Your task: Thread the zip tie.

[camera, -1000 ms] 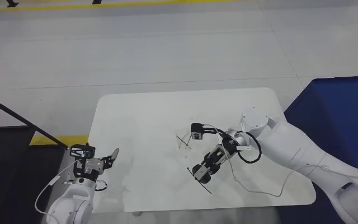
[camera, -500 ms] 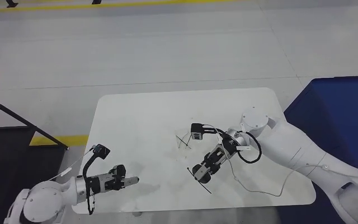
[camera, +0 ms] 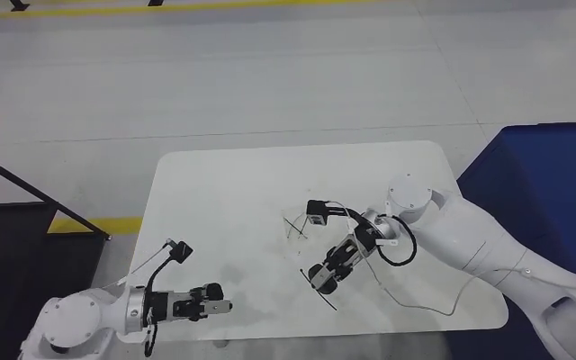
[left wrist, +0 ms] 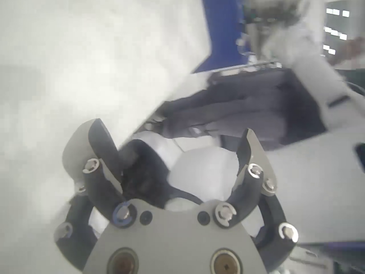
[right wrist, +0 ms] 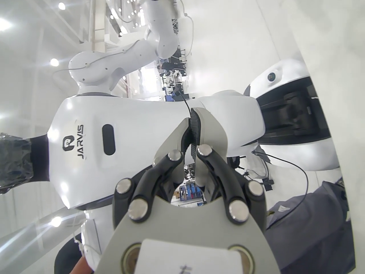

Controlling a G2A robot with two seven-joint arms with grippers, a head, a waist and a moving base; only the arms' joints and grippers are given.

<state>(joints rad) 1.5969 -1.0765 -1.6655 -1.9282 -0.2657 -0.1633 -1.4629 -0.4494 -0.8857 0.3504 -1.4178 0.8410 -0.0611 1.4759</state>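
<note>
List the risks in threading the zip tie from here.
1. The right claw pinches the thin black plastic zip tie at its fingertips only, so the tie might twist or slip.
2. The left claw, open, sits by the white table's near edge, well apart from the tie. A fast approach might knock the tie askew.

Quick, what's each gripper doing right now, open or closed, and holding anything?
Left gripper: open, holding nothing.
Right gripper: closed on the zip tie.
</note>
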